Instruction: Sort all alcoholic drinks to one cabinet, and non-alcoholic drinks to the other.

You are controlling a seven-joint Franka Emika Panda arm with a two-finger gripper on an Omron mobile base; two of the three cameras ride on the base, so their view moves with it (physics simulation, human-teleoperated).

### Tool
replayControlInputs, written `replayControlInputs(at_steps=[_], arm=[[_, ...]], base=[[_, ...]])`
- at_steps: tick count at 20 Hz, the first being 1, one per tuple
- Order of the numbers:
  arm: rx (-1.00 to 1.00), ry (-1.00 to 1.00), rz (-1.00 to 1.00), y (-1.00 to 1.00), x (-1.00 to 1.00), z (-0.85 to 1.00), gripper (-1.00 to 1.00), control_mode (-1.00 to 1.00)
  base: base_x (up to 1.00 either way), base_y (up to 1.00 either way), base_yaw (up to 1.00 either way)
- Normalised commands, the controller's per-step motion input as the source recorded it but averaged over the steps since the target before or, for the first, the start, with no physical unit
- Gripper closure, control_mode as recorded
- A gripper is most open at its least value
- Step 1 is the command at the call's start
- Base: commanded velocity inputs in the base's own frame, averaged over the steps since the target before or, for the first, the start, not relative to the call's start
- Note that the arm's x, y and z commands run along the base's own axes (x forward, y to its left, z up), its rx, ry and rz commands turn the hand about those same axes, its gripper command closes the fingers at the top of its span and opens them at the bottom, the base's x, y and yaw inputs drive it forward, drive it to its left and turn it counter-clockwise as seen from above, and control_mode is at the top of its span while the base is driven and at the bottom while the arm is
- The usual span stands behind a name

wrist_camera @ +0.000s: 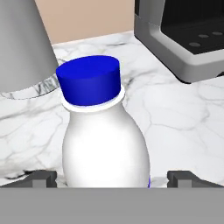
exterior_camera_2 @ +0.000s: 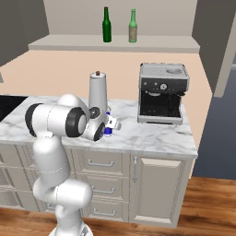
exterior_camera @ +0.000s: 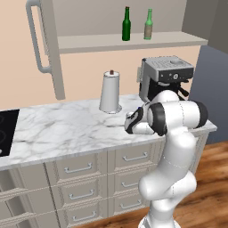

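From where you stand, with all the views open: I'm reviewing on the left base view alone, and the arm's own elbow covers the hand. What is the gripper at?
Observer: The gripper faces a white bottle with a blue cap, which stands upright on the marble counter between the two finger tips.
Operator: Closed on it?
Observer: No. In the hand view a finger tip sits off each side of the bottle, jaws wide open, not pressing it.
Operator: What stands near it?
Observer: The grey cone-shaped canister is just behind it, the coffee machine further along the counter.
Operator: I see two green bottles up top.
Observer: Yes, the dark green bottle and the paler bottle stand upright on the shelf, apart.
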Motion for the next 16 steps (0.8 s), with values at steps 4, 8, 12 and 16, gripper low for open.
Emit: replayControlInputs(at_steps=[4,8,12,16], arm=[[0.00,-0.02,0.00,-0.02,0.02,-0.05,1.00,-1.00],[0.00,0.00,-0.01,-0.17,0.00,0.00,1.00,-1.00],[0.01,0.00,-0.01,-0.22,0.00,0.00,1.00,-1.00],[0.02,0.02,0.00,-0.21,-0.05,0.08,1.00,-1.00]], base=[[0.00,0.00,0.00],[0.00,0.00,0.00],[0.00,0.00,0.00],[0.00,0.00,0.00]])
